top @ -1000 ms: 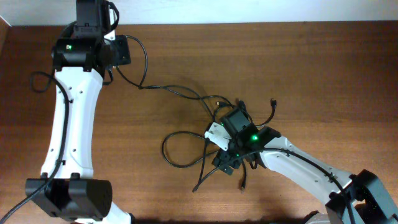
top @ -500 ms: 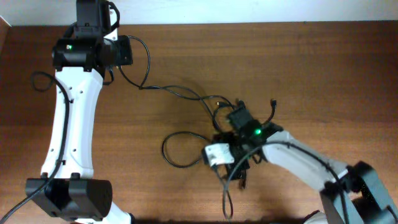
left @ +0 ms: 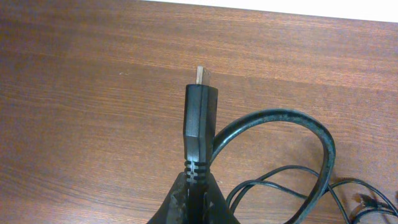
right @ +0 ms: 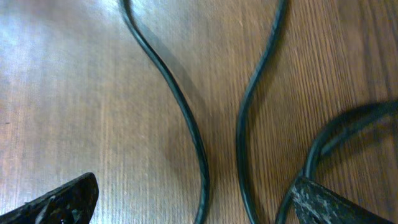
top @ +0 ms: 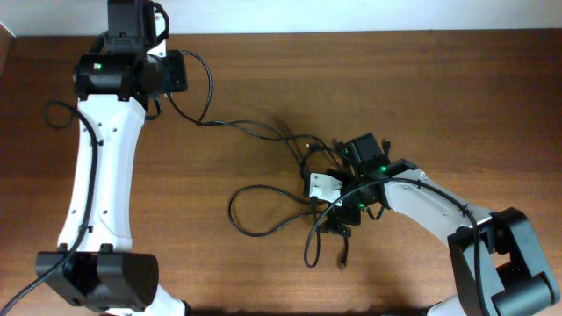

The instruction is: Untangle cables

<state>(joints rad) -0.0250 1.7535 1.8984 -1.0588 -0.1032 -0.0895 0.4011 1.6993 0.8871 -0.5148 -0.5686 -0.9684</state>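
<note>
right arm [top: 422, 204] overlies cables [top: 232, 209] (partly)

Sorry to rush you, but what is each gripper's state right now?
Left gripper: shut on a black cable plug.
Right gripper: open, holding nothing; two cable strands show between its fingers.

The thin black cables [top: 294, 139] lie tangled just right of the overhead frame's centre, with one strand [top: 228, 122] trailing toward the upper left, a slack loop [top: 232, 209] lying flat at lower centre, and a metal-tipped plug [left: 200, 115] pointing up mid-frame in the left wrist view.
</note>
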